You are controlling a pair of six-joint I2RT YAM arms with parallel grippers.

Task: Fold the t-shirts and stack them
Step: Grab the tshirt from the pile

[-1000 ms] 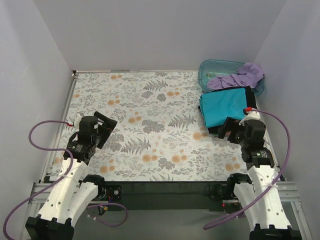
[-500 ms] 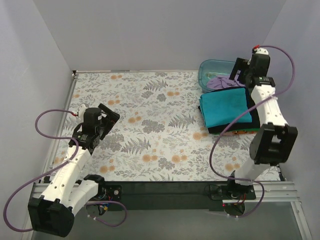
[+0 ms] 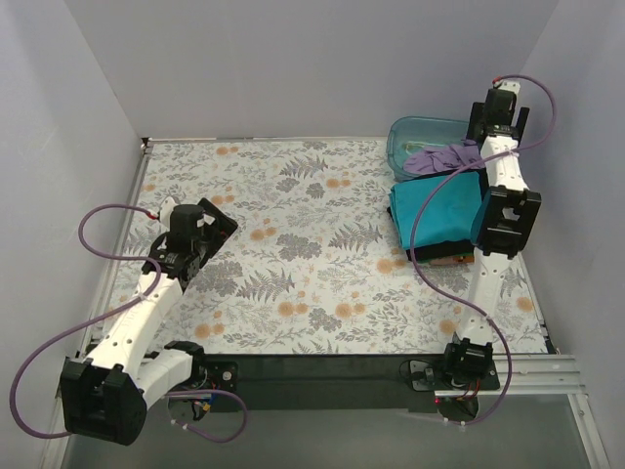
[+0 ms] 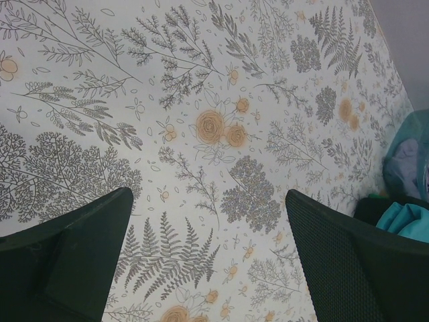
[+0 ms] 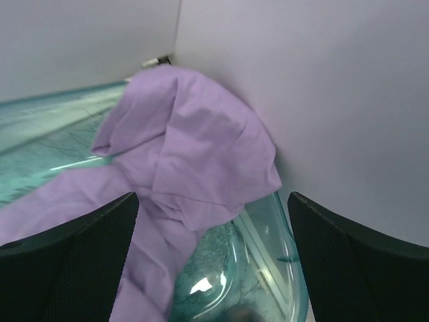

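Two end effectors show, both released with jaws spread wide and nothing between them. The right end effector [image 3: 496,132] [image 5: 213,198] hangs above the far right corner, over a crumpled lavender t-shirt [image 3: 459,156] [image 5: 188,154] that lies partly in a clear teal tub [image 3: 410,132] [image 5: 268,268] and drapes over its rim by the wall. Just in front of the tub sits a stack of folded shirts, with a teal t-shirt [image 3: 439,210] on top, a black one [image 3: 430,256] beneath it and an orange-red edge [image 3: 454,261] at the bottom. The left end effector [image 3: 210,230] [image 4: 208,194] hovers over bare floral bench [image 3: 293,283], well apart from the shirts.
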